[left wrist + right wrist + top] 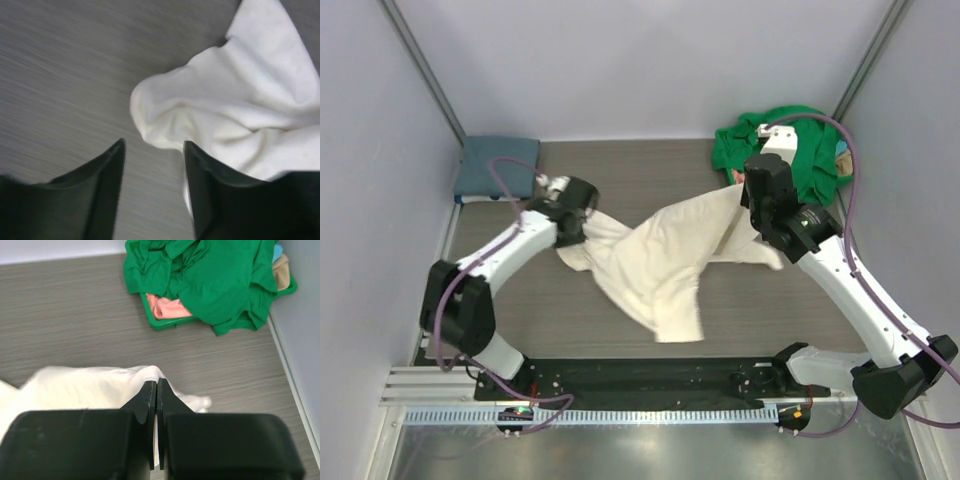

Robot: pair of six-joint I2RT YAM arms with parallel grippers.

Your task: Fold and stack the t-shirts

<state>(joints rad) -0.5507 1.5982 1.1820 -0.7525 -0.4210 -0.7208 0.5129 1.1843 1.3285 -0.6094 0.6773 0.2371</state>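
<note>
A large cream-white t-shirt (660,260) lies crumpled across the middle of the table. My right gripper (158,385) is shut on a fold of its right edge (100,385) and holds it up. My left gripper (152,147) is open just above the table, with the shirt's left end (225,110) lying beside its right finger and nothing between the jaws. A folded slate-blue t-shirt (498,166) lies at the back left. A bright green t-shirt (210,275) is heaped with a pink one (167,307) in the tray at the back right.
The rigid green tray (165,323) stands in the back right corner against the wall (910,120). A bit of turquoise and a tan cloth (281,265) show at its far side. Grey walls close in both sides.
</note>
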